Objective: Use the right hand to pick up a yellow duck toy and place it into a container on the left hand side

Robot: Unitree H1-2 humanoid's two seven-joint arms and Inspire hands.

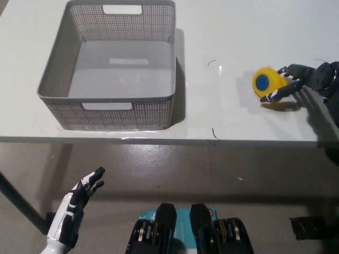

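Cupping the small yellow rubber duck toy [266,83], the black right hand [302,79] has fingers against its flank, not clearly clamped. Probably light, squashy and rounded, it may roll; grip across the body. White left hand [74,209] rests released, low left.
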